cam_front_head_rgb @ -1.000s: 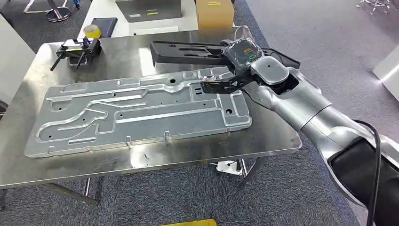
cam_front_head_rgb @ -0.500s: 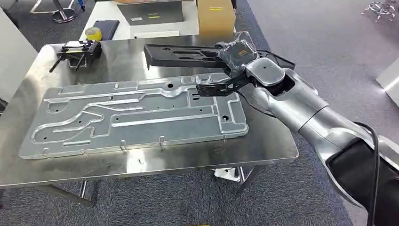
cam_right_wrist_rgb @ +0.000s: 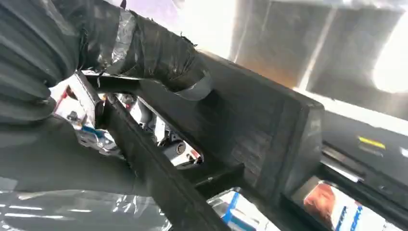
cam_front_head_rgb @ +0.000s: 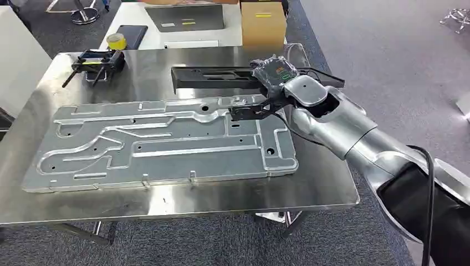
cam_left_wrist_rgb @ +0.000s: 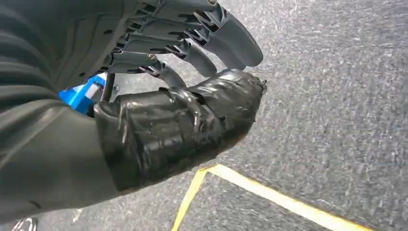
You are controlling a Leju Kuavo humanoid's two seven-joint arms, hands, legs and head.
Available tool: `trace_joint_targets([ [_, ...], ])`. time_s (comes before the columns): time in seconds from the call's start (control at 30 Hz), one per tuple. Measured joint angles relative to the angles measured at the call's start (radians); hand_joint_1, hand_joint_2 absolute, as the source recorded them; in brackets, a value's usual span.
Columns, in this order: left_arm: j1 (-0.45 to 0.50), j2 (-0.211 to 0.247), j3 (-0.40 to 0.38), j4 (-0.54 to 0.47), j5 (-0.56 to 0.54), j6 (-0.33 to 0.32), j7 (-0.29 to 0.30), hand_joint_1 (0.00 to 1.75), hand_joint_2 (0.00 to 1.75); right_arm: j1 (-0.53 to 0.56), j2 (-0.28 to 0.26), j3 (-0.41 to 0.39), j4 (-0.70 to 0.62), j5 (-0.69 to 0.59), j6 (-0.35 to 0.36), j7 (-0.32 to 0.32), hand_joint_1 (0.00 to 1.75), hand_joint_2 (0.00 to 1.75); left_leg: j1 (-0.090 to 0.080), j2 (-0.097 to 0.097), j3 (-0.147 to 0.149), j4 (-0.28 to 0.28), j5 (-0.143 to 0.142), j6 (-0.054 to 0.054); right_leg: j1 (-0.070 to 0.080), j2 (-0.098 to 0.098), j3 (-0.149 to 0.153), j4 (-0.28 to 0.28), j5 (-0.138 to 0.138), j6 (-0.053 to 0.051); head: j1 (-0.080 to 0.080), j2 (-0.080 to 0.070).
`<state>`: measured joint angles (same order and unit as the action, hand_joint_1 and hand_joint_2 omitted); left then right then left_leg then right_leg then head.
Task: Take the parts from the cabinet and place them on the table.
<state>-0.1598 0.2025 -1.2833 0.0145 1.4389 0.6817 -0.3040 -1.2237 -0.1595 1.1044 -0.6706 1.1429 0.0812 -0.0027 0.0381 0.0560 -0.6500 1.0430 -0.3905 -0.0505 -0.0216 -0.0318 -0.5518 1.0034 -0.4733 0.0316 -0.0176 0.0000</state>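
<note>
My right hand [cam_front_head_rgb: 280, 83] grips a long black part [cam_front_head_rgb: 216, 76] near its middle. It holds the part level over the far side of the steel table [cam_front_head_rgb: 327, 183], just behind a large silver panel [cam_front_head_rgb: 166, 141] that lies flat there. Whether the part touches the table I cannot tell. In the right wrist view the taped thumb [cam_right_wrist_rgb: 154, 53] lies on the black part [cam_right_wrist_rgb: 269, 130]. My left hand [cam_left_wrist_rgb: 192, 72] hangs over grey carpet, fingers apart, nothing in it.
A black clamp tool [cam_front_head_rgb: 97, 62] sits at the table's far left corner. Behind the table a white bench carries a yellow tape roll [cam_front_head_rgb: 116, 40], a dark tablet [cam_front_head_rgb: 132, 33], a grey sheet [cam_front_head_rgb: 185, 18] and a cardboard box [cam_front_head_rgb: 263, 22]. A yellow line [cam_left_wrist_rgb: 269, 192] marks the floor.
The camera has shifted a little. My right hand has brought the black part slightly lower and nearer the silver panel, still gripping it.
</note>
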Motion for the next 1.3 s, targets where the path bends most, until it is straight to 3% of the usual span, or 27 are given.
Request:
trace_joint_targets([
  [0.03, -0.003, 0.0, -0.003, 0.0, 0.003, 0.0, -0.001, 0.0, 1.75, -0.005, 0.001, 0.001, 0.0, 0.0, 0.002, 0.0, 1.75, 1.75, 0.004, -0.008, 0.01, -0.022, -0.029, 0.016, 0.001, -0.003, -0.009, 0.005, 0.0, 0.004, 0.003, 0.0],
  [0.1, -0.003, -0.001, -0.009, 0.0, 0.007, 0.0, -0.002, 0.0, 1.75, -0.005, 0.002, 0.002, 0.0, -0.002, 0.006, 0.0, 1.75, 1.75, 0.003, -0.026, -0.005, -0.006, -0.032, 0.028, 0.001, -0.02, -0.008, 0.006, -0.001, 0.007, 0.002, 0.0],
  [0.13, -0.002, -0.001, -0.01, 0.0, 0.008, 0.0, -0.002, 0.0, 1.75, -0.005, 0.002, 0.002, -0.001, -0.002, 0.007, 0.0, 1.75, 1.75, 0.001, -0.034, -0.003, -0.009, -0.032, 0.035, -0.006, -0.024, -0.007, 0.01, -0.01, 0.014, 0.005, 0.0],
  [0.17, 0.0, -0.002, -0.01, 0.0, 0.008, 0.0, -0.002, 0.0, 1.75, -0.006, 0.002, 0.002, -0.001, -0.003, 0.007, 0.0, 1.75, 1.75, 0.002, -0.042, 0.002, -0.01, -0.033, 0.042, -0.012, -0.017, -0.01, 0.019, -0.024, 0.018, 0.004, 0.0],
  [0.2, -0.001, -0.002, -0.015, 0.0, 0.009, 0.0, -0.001, 0.0, 1.75, -0.007, 0.002, 0.002, -0.001, -0.003, 0.007, 0.0, 1.75, 1.75, 0.0, -0.05, 0.004, -0.011, -0.034, 0.046, -0.013, 0.002, -0.018, 0.047, -0.043, 0.015, 0.003, 0.0],
  [0.3, -0.005, -0.002, -0.027, 0.0, 0.014, 0.0, -0.002, 0.0, 1.75, -0.006, 0.003, 0.004, -0.003, -0.005, 0.011, -0.001, 1.75, 1.75, -0.006, -0.074, 0.005, -0.011, -0.036, 0.061, 0.002, 0.025, -0.135, 0.279, -0.14, 0.003, 0.005, 0.0],
  [0.33, -0.003, -0.002, -0.031, 0.0, 0.016, 0.0, -0.003, 0.0, 1.75, -0.003, 0.003, 0.006, -0.003, -0.005, 0.012, -0.001, 1.75, 1.75, -0.01, -0.085, 0.006, -0.011, -0.037, 0.063, 0.005, 0.028, -0.17, 0.334, -0.147, -0.002, 0.005, 0.0],
  [0.37, 0.0, -0.005, -0.032, 0.0, 0.018, 0.0, -0.003, 0.0, 1.75, -0.001, 0.003, 0.008, -0.003, -0.005, 0.012, -0.001, 1.75, 1.75, -0.015, -0.093, 0.008, -0.011, -0.038, 0.064, 0.009, 0.03, -0.185, 0.343, -0.133, -0.01, 0.006, 0.0],
  [0.4, 0.001, -0.006, -0.033, 0.0, 0.018, 0.0, -0.002, 0.0, 1.75, -0.001, 0.003, 0.01, -0.003, -0.005, 0.013, -0.001, 1.75, 1.75, -0.017, -0.101, 0.011, -0.011, -0.038, 0.065, 0.013, 0.031, -0.179, 0.313, -0.099, -0.018, 0.005, 0.0],
  [0.47, 0.0, -0.008, -0.039, 0.0, 0.018, 0.0, 0.003, 0.0, 1.75, -0.005, 0.003, 0.01, -0.003, -0.008, 0.012, -0.001, 1.75, 1.75, -0.023, -0.111, 0.022, -0.012, -0.041, 0.067, 0.024, 0.034, -0.111, 0.141, 0.012, -0.042, 0.005, 0.0],
  [0.5, 0.0, -0.009, -0.043, 0.0, 0.019, 0.0, 0.003, 0.0, 1.75, -0.006, 0.004, 0.01, -0.003, -0.009, 0.012, -0.001, 1.75, 1.75, -0.019, -0.115, 0.024, -0.014, -0.043, 0.066, 0.031, 0.042, -0.084, 0.07, 0.044, -0.053, 0.004, 0.0],
  [0.53, -0.001, -0.01, -0.048, 0.0, 0.019, 0.0, 0.002, 0.0, 1.75, -0.009, 0.004, 0.01, -0.005, -0.009, 0.012, -0.001, 1.75, 1.75, -0.029, -0.119, 0.023, -0.011, -0.044, 0.063, 0.035, 0.047, -0.067, 0.046, 0.039, -0.055, 0.003, 0.0],
  [0.57, 0.0, -0.01, -0.051, 0.0, 0.019, 0.0, 0.002, 0.0, 1.75, -0.009, 0.004, 0.01, -0.006, -0.01, 0.013, -0.001, 1.75, 1.75, -0.025, -0.12, 0.019, -0.012, -0.043, 0.06, 0.032, 0.047, -0.057, 0.023, 0.029, -0.053, 0.006, 0.0],
  [0.6, 0.002, -0.009, -0.052, 0.0, 0.02, 0.0, 0.002, 0.0, 1.75, -0.008, 0.006, 0.01, -0.007, -0.01, 0.012, -0.001, 1.75, 1.75, -0.028, -0.118, 0.02, -0.015, -0.045, 0.067, 0.031, 0.048, -0.057, 0.017, 0.032, -0.033, 0.003, 0.0],
  [0.87, 0.001, -0.013, -0.067, 0.0, 0.021, 0.0, 0.006, 0.0, 1.75, -0.007, 0.008, 0.011, -0.008, -0.025, 0.015, 0.0, 1.75, 1.75, -0.027, -0.112, 0.038, -0.038, -0.037, 0.057, 0.034, 0.056, -0.046, 0.008, 0.037, -0.042, 0.005, 0.0],
  [1.3, 0.002, -0.014, -0.082, 0.0, 0.022, 0.0, -0.027, 0.0, 1.75, 0.015, 0.003, 0.011, -0.02, -0.039, 0.061, 0.03, 1.75, 1.75, -0.027, -0.111, 0.038, -0.038, -0.036, 0.055, 0.03, 0.055, -0.046, 0.007, 0.037, -0.043, 0.005, 0.0],
])
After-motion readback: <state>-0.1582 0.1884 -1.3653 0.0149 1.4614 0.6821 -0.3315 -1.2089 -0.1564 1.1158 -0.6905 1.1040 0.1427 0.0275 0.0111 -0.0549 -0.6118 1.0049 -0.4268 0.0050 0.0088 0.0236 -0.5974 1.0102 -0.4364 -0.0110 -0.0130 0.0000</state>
